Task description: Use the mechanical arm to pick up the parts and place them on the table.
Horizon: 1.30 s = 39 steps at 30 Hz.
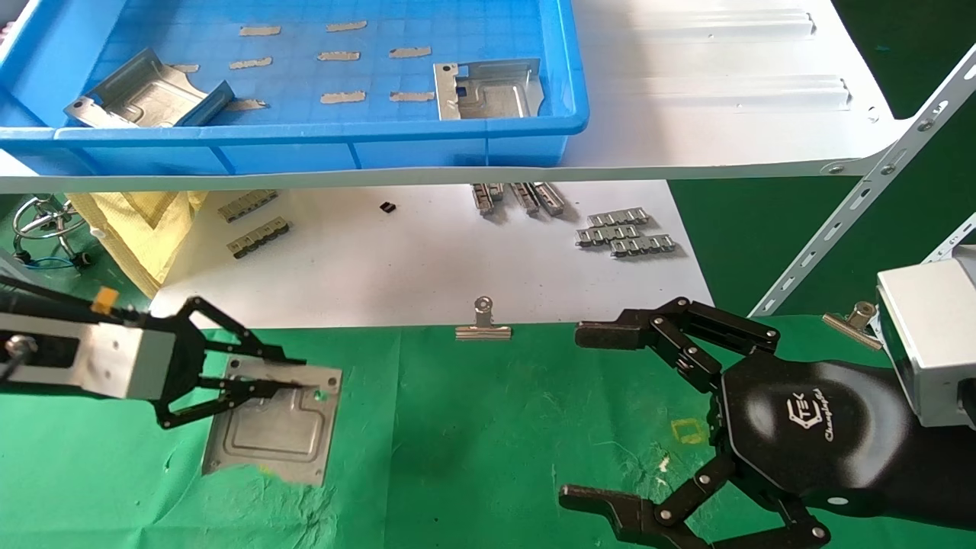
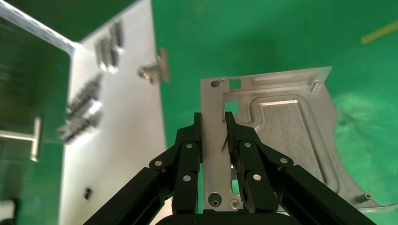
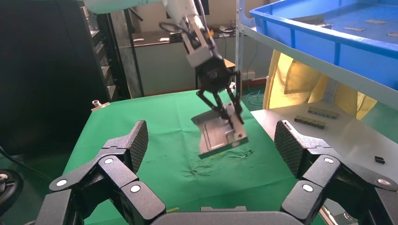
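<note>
Left hand [image 1: 293, 377], above the green tabletop [image 1: 473, 427], fingers closed on the edge flange of a plate [image 1: 278, 435]; the plate hangs tilted, its far edge low over the cloth. Blue bin [image 1: 366, 137] on the white shelf [image 1: 724, 114] behind, holding two more plates [image 1: 141, 95] [image 1: 488, 90]. Binder clip [image 1: 483, 324] at the cloth's edge. Right hand [image 1: 591, 415], near the tabletop's right side, fingers spread wide, empty.
</note>
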Available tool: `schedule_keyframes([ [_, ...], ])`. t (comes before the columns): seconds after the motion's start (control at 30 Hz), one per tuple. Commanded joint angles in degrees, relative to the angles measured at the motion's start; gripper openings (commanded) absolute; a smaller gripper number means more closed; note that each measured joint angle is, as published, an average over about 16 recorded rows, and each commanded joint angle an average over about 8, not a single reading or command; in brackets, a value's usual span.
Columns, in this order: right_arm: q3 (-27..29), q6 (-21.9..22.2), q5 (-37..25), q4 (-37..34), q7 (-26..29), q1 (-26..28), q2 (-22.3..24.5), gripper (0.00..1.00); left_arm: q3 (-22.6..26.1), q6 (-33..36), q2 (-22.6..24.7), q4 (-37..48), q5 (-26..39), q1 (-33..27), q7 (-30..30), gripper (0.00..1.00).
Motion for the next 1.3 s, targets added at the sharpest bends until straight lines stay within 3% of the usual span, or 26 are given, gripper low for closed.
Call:
schedule_keyframes([
  [0.03,0.0,0.0,0.0,0.0,0.0,0.0,0.0,1.00,1.8,-0.1,0.8,2.3,1.2,0.0,2.1,0.00],
  [0.2,0.0,0.0,0.0,0.0,0.0,0.0,0.0,1.00,4.1,-0.5,3.4,8.8,2.3,0.2,4.7,0.03],
  [0.27,0.0,0.0,0.0,0.0,0.0,0.0,0.0,1.00,4.6,-0.7,4.4,11.3,2.5,0.3,5.6,0.22],
  [0.43,0.0,0.0,0.0,0.0,0.0,0.0,0.0,1.00,5.7,-1.7,6.5,16.2,3.6,0.4,8.3,0.84],
  [0.5,0.0,0.0,0.0,0.0,0.0,0.0,0.0,1.00,6.1,-2.3,7.2,17.7,4.2,0.3,9.6,0.98],
  [0.87,0.0,0.0,0.0,0.0,0.0,0.0,0.0,1.00,6.0,-1.4,9.0,23.7,3.8,-1.2,12.0,1.00],
  [1.07,0.0,0.0,0.0,0.0,0.0,0.0,0.0,1.00,3.1,0.6,7.6,25.7,-1.1,-0.3,5.8,1.00],
  [1.3,0.0,0.0,0.0,0.0,0.0,0.0,0.0,1.00,-1.9,1.0,5.1,25.9,-9.6,4.6,-4.2,1.00],
])
